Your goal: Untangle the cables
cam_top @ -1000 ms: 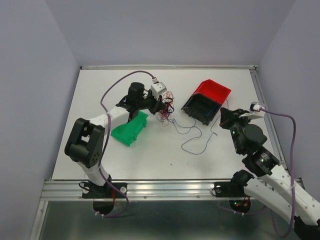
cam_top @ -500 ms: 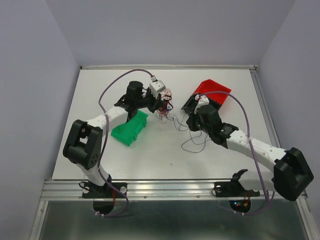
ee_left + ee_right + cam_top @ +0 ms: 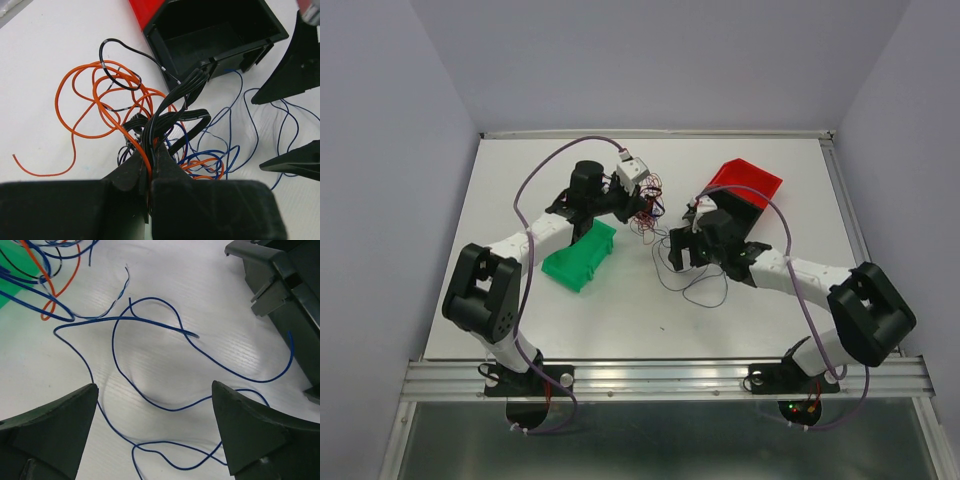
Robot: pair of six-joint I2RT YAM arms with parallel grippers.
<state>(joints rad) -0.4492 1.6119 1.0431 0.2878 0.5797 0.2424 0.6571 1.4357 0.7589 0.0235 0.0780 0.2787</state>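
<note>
Currently clamping the cables (image 3: 165, 120) in the left gripper (image 3: 150, 167), hovering the wide-spread right gripper (image 3: 154, 390) over 1 blue strand (image 3: 172, 410), probably pinching next.

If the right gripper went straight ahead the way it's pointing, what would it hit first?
Probably the loose blue cable looping between the open right gripper's fingers, with the white table just beneath it; depth is hard to judge.

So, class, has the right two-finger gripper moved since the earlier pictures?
Yes: the right gripper swung left, from the right end of the red plastic bin past its left.
</note>
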